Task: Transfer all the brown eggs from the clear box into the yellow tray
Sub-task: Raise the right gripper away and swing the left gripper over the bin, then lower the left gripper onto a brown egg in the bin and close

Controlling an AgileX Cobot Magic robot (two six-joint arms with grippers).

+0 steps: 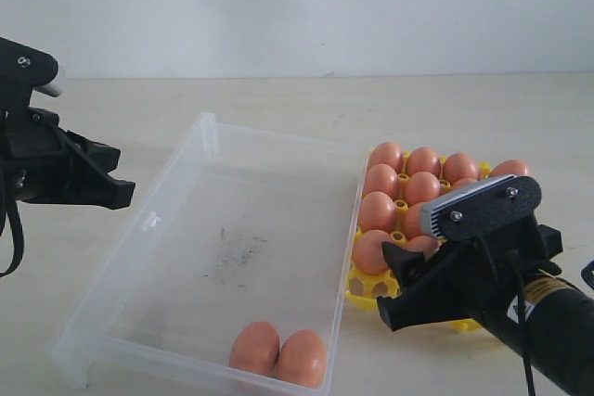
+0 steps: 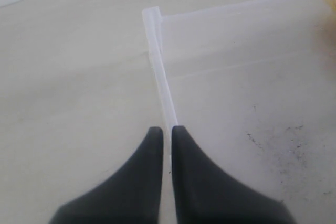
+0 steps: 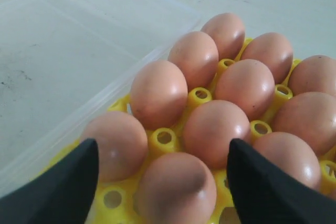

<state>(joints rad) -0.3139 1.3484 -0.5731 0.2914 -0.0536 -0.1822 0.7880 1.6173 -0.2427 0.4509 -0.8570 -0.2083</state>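
Right fingers (image 3: 63,187) stand apart and empty, left fingers (image 2: 142,182) together. The two eggs (image 1: 256,348) well apart from them look smooth and probably fragile: better a gentle hold across the middle.

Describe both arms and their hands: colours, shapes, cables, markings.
Both are matte black. The left hand has two curved fingers tapering to blunt tips; a black cable loops beside its arm. The right hand has the same wedge fingers, a grey plate with two screws above it, and a yellow label behind.
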